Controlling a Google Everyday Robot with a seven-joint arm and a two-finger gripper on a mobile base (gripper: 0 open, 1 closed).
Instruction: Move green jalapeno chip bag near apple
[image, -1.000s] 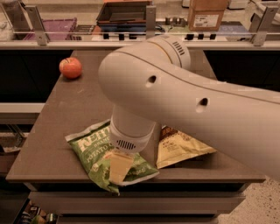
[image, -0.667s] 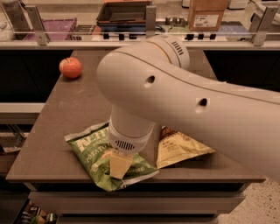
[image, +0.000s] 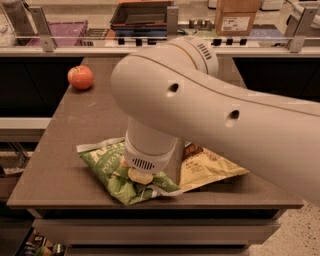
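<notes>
- The arm (image: 210, 107) is a thick white limb that enters from the right edge and slants up and left across the middle of the view to a rounded elbow joint.
- From that joint a short cylindrical wrist section drops nearly straight down towards the front part of the table (image: 75, 130).
- The tool (image: 140, 177) sits at the lower end of the wrist, pointing down and pressed against the green jalapeno chip bag (image: 106, 167). Only a small pale yellowish part of it shows under the wrist collar, so I cannot tell whether it is open or closed.
- The green jalapeno chip bag lies bunched up near the table's front edge, left of centre, with its right part hidden under the wrist.
- A tan chip bag (image: 212, 169) lies just beside it on the right, and the two seem to meet only at their front corners.
- The apple (image: 80, 77) rests at the far left corner of the table, well apart from both bags.
- Behind the table, a counter holds a dark tray (image: 140, 14) and a cardboard box (image: 237, 15).
</notes>
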